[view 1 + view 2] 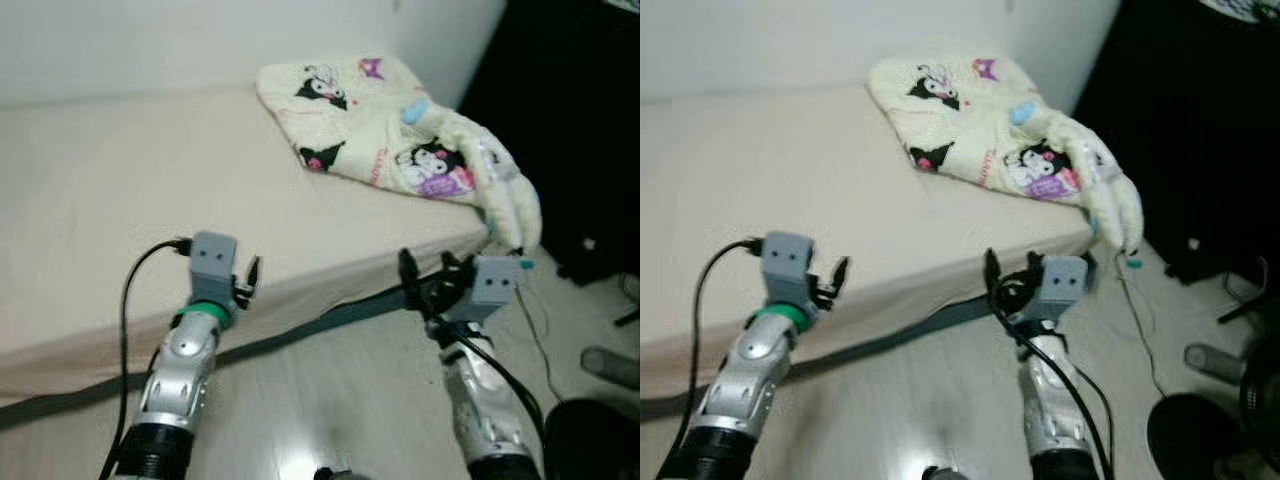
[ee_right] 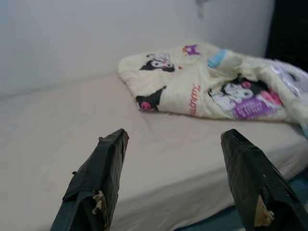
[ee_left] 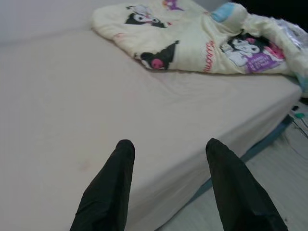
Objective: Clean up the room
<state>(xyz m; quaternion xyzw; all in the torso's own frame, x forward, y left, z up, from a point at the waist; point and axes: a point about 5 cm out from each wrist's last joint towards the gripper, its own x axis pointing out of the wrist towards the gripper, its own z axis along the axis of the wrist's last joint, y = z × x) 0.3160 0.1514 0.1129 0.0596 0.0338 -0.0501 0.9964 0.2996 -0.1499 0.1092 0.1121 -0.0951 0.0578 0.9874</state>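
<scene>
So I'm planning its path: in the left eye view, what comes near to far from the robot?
Left gripper and right gripper → bed edge → bare mattress → cartoon-print blanket → wall.

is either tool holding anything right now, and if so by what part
Nothing is held. The left tool and the right tool both have their fingers spread open with nothing between them, short of the blanket on the bed.

The bed (image 1: 120, 180) runs off the left edge; the blanket's (image 1: 400, 130) hanging corner drops behind the mattress corner.
</scene>
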